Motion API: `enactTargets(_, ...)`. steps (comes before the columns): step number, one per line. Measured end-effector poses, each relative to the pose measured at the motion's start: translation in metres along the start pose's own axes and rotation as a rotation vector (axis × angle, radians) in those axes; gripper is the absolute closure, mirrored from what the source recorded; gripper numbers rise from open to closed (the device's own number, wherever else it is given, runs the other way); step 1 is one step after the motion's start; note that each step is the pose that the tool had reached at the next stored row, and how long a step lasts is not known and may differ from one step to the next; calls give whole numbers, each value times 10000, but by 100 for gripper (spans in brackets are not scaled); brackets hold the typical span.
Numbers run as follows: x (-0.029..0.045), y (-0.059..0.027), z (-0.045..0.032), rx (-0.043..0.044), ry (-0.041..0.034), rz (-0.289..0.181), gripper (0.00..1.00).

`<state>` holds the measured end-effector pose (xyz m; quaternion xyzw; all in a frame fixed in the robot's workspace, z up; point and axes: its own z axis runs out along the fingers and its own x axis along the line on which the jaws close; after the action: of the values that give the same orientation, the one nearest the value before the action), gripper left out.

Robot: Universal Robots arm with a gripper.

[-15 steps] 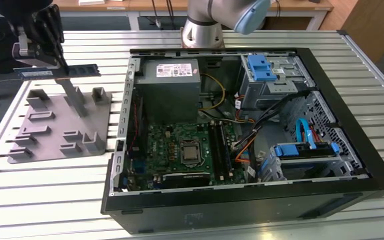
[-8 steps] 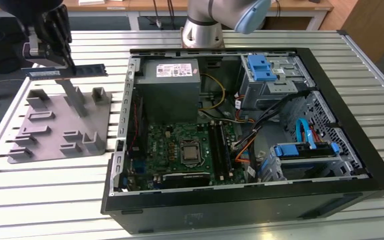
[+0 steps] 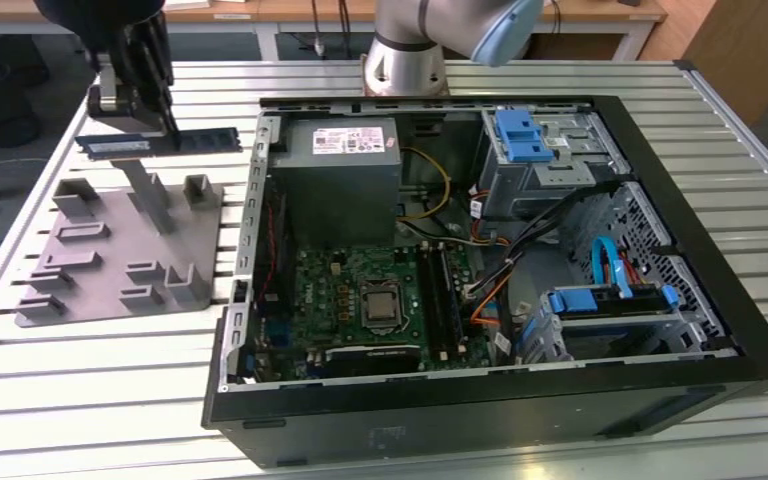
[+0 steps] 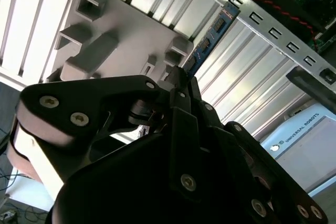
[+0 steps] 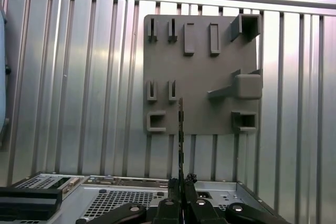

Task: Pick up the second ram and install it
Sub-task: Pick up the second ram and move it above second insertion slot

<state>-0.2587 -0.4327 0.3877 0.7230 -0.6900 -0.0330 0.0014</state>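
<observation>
In the exterior view the gripper [image 3: 137,122] is being held pointing down above the grey tray [image 3: 104,235]; the second ram [image 3: 177,142] is being clamped level, clear of it; in the second wrist view the second ram [image 4: 211,36] is being pinched between the fingers [image 4: 190,93]; in the first wrist view the second ram [image 5: 181,124] is being carried edge-on over the grey tray [image 5: 202,77].

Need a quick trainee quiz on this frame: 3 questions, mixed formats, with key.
1. True or false: the gripper is shut on the second ram.
2. The ram is: A) seated in a motherboard socket; B) held in the air above the grey tray; C) lying flat on the table.
3. Fill in: in the exterior view, the tray lies to the ____ of the open computer case.

Key: 1 true; 2 B; 3 left.
</observation>
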Motion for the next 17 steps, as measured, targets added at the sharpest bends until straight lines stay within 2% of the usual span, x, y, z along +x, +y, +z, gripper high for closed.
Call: enactTargets(17, 17, -379, -19, -39, 36, 3, 86)
